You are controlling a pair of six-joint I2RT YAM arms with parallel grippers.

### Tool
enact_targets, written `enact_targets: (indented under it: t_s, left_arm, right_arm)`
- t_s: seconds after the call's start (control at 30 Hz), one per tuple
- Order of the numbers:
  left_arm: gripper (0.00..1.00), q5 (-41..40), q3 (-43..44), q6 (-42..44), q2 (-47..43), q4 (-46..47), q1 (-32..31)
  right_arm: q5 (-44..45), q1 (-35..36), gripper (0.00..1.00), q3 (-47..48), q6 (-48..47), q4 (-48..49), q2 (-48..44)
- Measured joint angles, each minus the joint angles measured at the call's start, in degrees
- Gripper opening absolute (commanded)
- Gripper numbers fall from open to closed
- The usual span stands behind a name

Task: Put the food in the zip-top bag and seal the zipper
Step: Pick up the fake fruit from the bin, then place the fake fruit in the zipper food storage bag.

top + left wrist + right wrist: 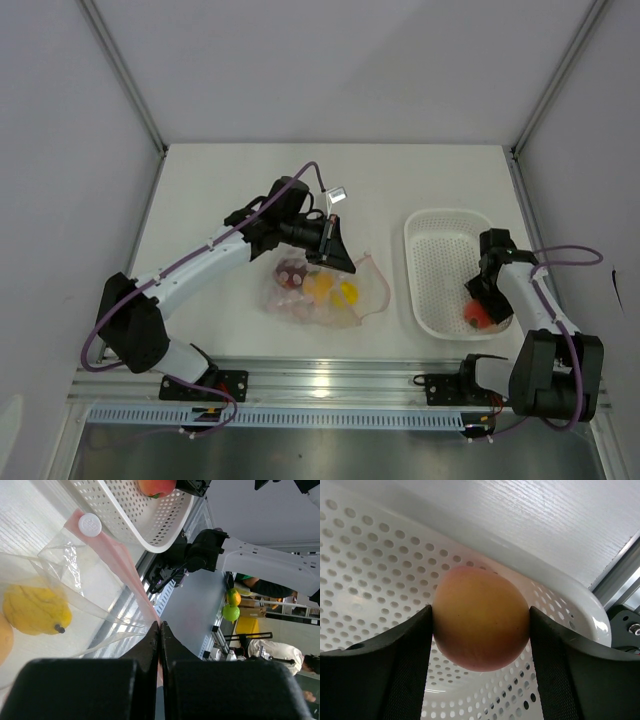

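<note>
White perforated basket (440, 255) = ref point, sits on table (200, 200) on the R side. L gripper (335, 245) is just L of the basket, over the far edge of the zip-top bag (320, 300). Wrist view: its jaws are fully together, and the pink-red zipper (115, 555) runs straight into the tips, so it's pinching that strip. White round tab (90, 525) sits on the strip at the end nearest the basket (135, 515).

The bag, mouth held up by the L gripper, is just L of the basket, not touching it AFAICT. Inside it: dark red piece (292, 272) on the side farthest from the basket, then 2 yellow pieces (318, 288).

R gripper (482, 298) is down inside the basket at its near R corner. Jaws are part open, one finger pressed on each side of the orange-red fruit (480, 630), so it's gripped. Can't tell if the fruit is off the basket floor (370, 580).
</note>
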Motion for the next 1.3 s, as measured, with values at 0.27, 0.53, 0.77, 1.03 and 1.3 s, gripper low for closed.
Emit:
enact_targets:
  t_s: [0.27,0.53,0.77,1.03,1.3]
  left_arm:
    - [0.0,0.0,0.0,0.0,0.0,0.0,-0.2]
    - [0.01,-0.2,0.0,0.0,0.0,-0.1,-0.2]
    - [0.01,-0.3,0.0,0.0,0.4,-0.1,-0.2]
    - [0.01,-0.9,0.5,-0.2,0.6,-0.7,-0.2]
    - [0.01,-1.7,1.6,-0.1,1.1,-1.0,-0.3]
  right_arm:
    - [0.2,2.1,0.0,-0.3,0.7,0.2,-1.4]
    - [0.2,4.9,0.0,4.5,0.4,-1.2,-3.4]
    - [-1.5,10.3,0.0,13.3,-4.3,-1.0,-5.7]
    - [-16.4,13.8,0.0,16.0,-12.9,5.9,-10.1]
    - [-29.2,20.8,0.0,16.1,-16.6,11.6,-10.4]
